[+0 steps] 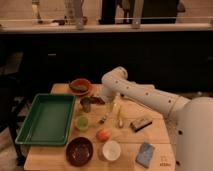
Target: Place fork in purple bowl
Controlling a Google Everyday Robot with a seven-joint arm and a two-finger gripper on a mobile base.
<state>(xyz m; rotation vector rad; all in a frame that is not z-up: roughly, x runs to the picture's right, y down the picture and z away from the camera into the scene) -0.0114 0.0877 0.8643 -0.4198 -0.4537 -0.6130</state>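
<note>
The fork [103, 119] is a slim silver piece lying on the wooden table, between the green cup [82, 122] and a yellow-handled utensil [120, 117]. The purple bowl [79, 150] sits empty at the table's front edge, left of the white cup [111, 149]. My gripper [112, 105] hangs from the white arm's bent wrist, just above and slightly right of the fork. It is apart from the purple bowl.
A green tray [31, 131] fills the table's left side. An orange bowl [80, 86] stands at the back, a metal cup [86, 104] beside my gripper. An orange fruit [103, 134], a dark-handled utensil [141, 123] and a blue object [145, 154] lie nearby.
</note>
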